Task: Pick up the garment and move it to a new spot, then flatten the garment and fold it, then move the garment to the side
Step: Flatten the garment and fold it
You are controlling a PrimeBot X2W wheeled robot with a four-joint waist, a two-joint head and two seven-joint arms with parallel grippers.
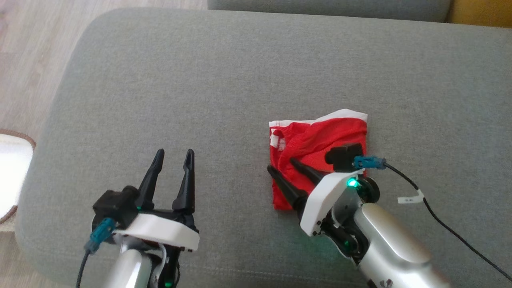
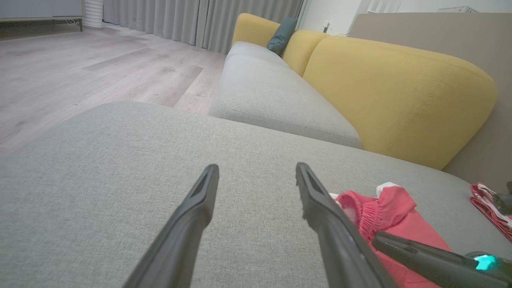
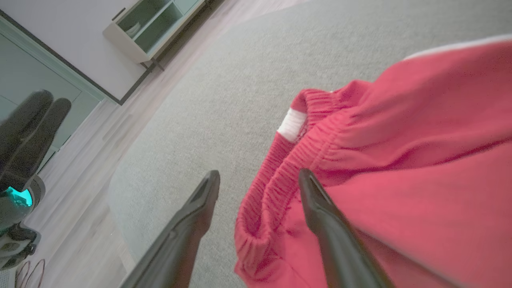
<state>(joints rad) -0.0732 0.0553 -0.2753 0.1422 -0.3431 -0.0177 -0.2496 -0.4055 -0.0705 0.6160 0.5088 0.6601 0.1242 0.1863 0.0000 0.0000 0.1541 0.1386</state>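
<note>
1. We see the garment [image 1: 320, 140], a red knit piece with white trim, folded into a rough square. It lies on the grey sofa cushion [image 1: 240, 72], right of the cushion's middle.
2. The cushion is a coarse, flecked weave with broad rounded corners.
3. Our right hand [image 1: 282, 165] sits low at the garment's near left edge, its two long, dark, tapering fingers spread apart. In the right wrist view, one finger [image 3: 320, 216] lies over the red cloth and the other over bare grey weave. The ribbed, gathered waistband [image 3: 280, 176] runs between them, unpinched.
4. Our left hand [image 1: 175, 154] hovers over bare cushion, well to the left of the garment. Its fingers are spread wide and hold nothing.
5. In the left wrist view, a mustard-yellow padded backrest [image 2: 400, 92] with a stitched seam rises behind the cushion. A teal pillow [image 2: 282, 36] leans farther along it.
6. A pale wood plank floor [image 2: 80, 68] stretches beyond, and another red-and-white cloth [image 2: 488, 204] lies folded at that view's right edge.
</note>
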